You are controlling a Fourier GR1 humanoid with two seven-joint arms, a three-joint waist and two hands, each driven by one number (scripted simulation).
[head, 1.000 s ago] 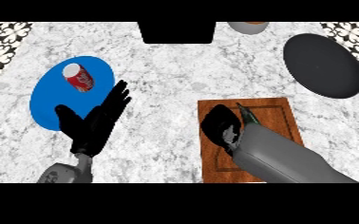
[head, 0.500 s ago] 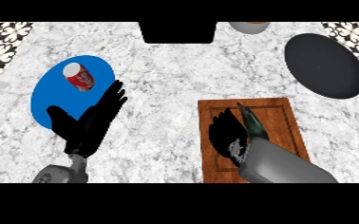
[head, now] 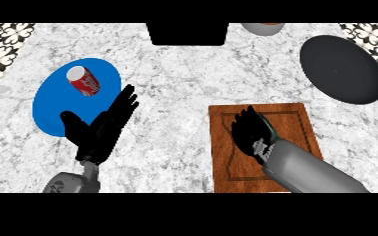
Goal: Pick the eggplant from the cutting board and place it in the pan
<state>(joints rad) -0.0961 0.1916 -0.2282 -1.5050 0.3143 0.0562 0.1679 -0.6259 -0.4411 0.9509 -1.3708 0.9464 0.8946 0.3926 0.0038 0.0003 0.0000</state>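
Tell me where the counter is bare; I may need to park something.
Bare marble lies between the blue plate and the cutting board, and between the board and the pan. The right hand crowds the board; the left hand and a can overlap the plate.

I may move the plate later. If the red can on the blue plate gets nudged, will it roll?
Probably not. The red can stands upright on the blue plate, so its round body could roll only if it tipped over. The plate looks flat, with little rim to stop it.
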